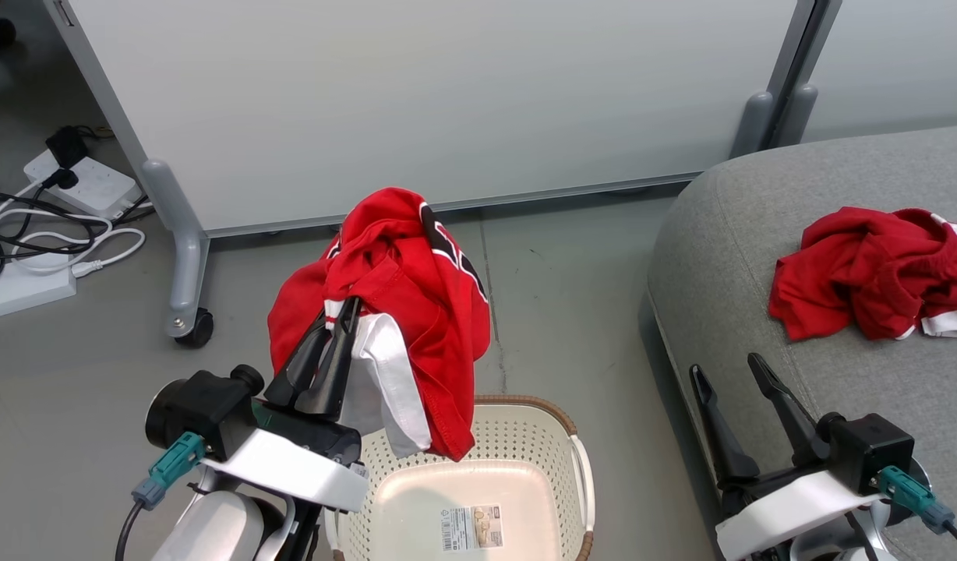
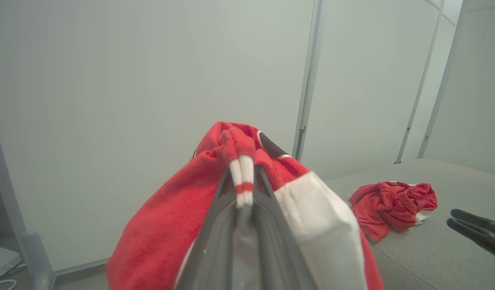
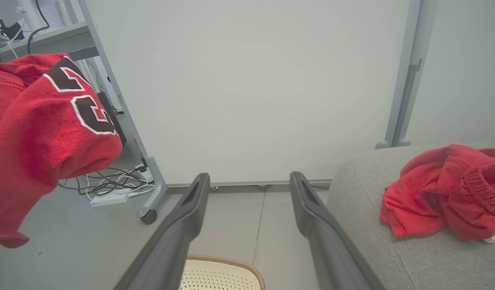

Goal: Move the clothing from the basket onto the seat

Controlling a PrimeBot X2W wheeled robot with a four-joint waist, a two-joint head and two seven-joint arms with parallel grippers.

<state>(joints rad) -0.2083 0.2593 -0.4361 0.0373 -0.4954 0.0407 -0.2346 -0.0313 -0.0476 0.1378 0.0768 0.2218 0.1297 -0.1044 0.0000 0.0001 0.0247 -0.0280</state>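
My left gripper [image 1: 340,312] is shut on a red jersey [image 1: 404,304] with white trim and black lettering, held up above the cream basket [image 1: 525,452]. In the left wrist view the fingers [image 2: 215,225] pinch a red-and-white striped hem [image 2: 242,179]. The basket's inside shows bare, with a paper label [image 1: 471,528] on its bottom. A second red garment [image 1: 868,269] lies crumpled on the grey seat [image 1: 728,257] to the right. My right gripper [image 1: 729,368] is open and empty over the seat's near-left edge; its fingers [image 3: 183,225] frame the floor, the basket rim [image 3: 223,262] between them.
A pale grey wheeled partition panel [image 1: 416,101] stands behind the basket, its caster [image 1: 194,327] on the floor at left. Power strips and tangled cables [image 1: 50,226] lie at far left. Grey floor [image 1: 572,296] separates the basket from the seat.
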